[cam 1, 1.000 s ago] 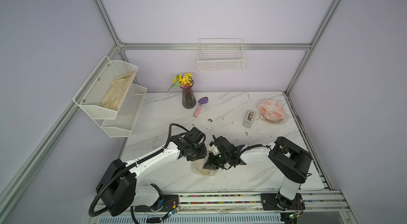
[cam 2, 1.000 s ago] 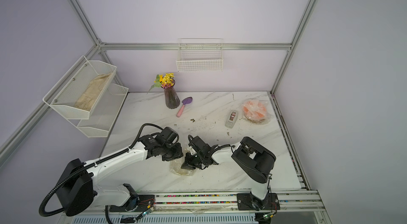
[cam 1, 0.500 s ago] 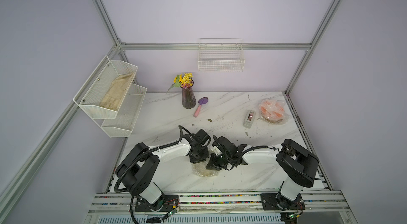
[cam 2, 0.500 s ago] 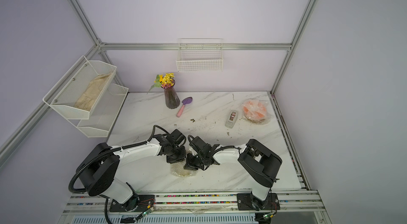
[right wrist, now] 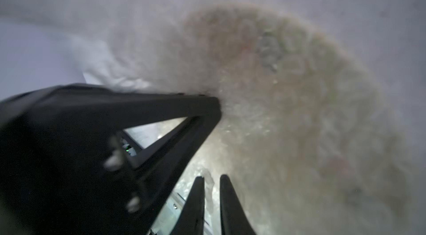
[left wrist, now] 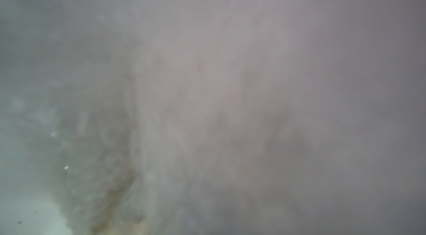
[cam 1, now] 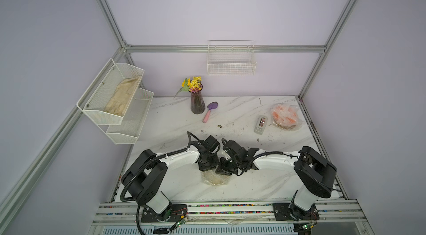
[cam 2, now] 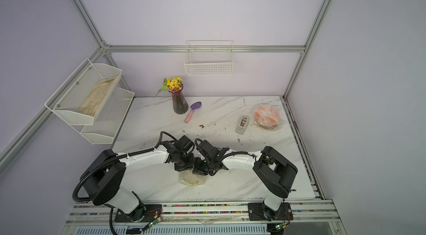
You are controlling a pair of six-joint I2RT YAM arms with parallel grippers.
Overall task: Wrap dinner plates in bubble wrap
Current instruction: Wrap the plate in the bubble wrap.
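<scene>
Both arms reach in low over the desk [cam 1: 175, 127], at about 6 o'clock from its centre. There a pale plate [cam 1: 214, 179] lies flat inside crinkled bubble wrap [cam 1: 221, 180]. The plate's pattern is too blurred to make out.

The left pincer [cam 1: 207, 168] points down onto the bundle's 11 o'clock edge. Its tips are hidden under its own wrist in both top views, and the left wrist view is only grey blur. It is pressed nearly together.

The right pincer [right wrist: 211, 177] sits at the bundle's 1 o'clock edge, just beside the left one. In the right wrist view its two tips stand nearly together, with a small gap between them.

At 2 o'clock on the desk, well apart from the arms, an orange plate [cam 1: 284, 116] lies bundled in wrap. A grey tape dispenser [cam 1: 261, 125] lies just beside it at its 9 o'clock. A vase [cam 1: 197, 105] of flowers stands at 11 o'clock near the back wall, with a purple trowel [cam 1: 209, 111] just beside it.
</scene>
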